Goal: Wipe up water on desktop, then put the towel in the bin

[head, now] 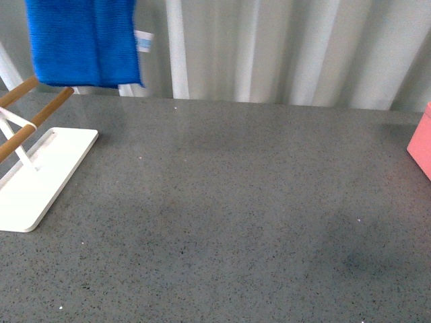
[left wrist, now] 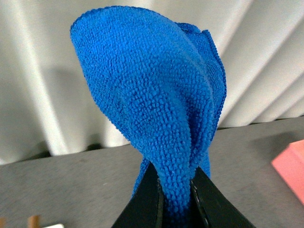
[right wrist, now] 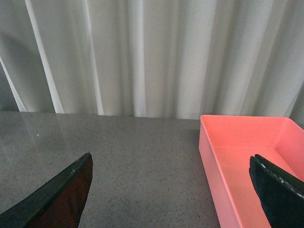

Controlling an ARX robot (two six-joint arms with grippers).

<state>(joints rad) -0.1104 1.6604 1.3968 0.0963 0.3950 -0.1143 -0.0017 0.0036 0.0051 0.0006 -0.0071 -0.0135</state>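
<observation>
Bright blue towel hangs in the air above the desktop's far left, near a white rack, pinched between the left gripper's fingers. The right gripper is spread wide at the pink bin.

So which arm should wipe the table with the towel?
Left, I think. The left gripper is shut on the towel, held up above the desktop, so it can go straight down to wipe. The right gripper is open and empty, near the bin.
</observation>
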